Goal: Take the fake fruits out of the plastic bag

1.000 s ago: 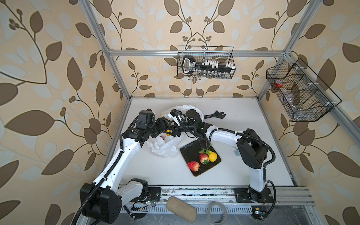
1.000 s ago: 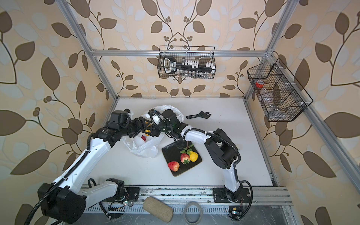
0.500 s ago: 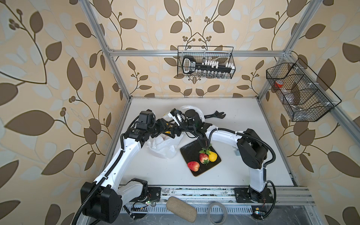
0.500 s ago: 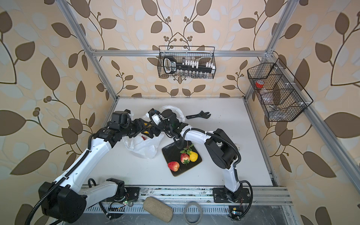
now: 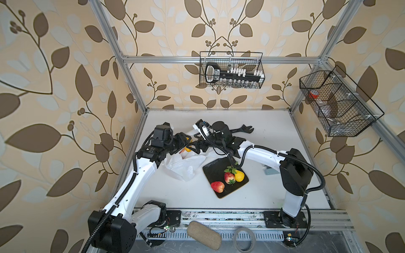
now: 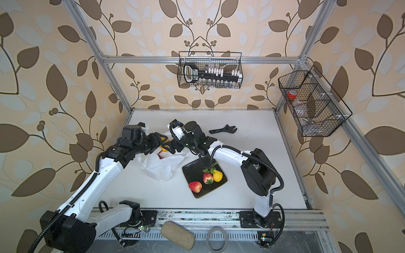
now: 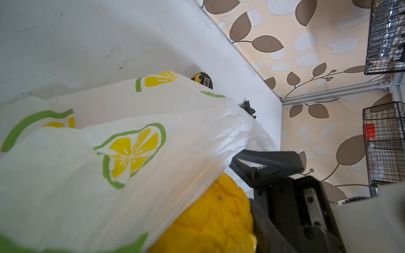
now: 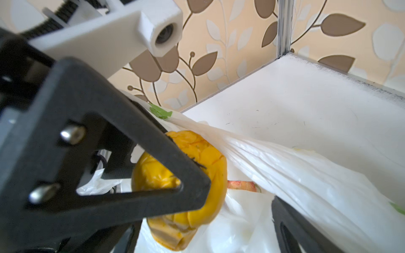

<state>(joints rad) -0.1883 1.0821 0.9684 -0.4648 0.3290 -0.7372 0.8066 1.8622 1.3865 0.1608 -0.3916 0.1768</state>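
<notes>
**Risk: the bag (image 5: pixel 186 167) could have come away with the yellow fruit (image 8: pixel 199 151).**
Its film lay draped over that fruit, pinched in your left claw (image 6: pixel 163 143) above the bag's mouth, left of the tray (image 5: pixel 213 173) holding three fruits (image 5: pixel 229 177). Both arms reached inward, claws facing, the right claw (image 5: pixel 196 147) spread wide.

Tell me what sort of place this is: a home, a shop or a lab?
Most likely a robot test cell, not a real room: leaf wallpaper on panels inside an aluminium frame, two arms bolted to a rail along a white table, wire baskets hung on the walls.
</notes>
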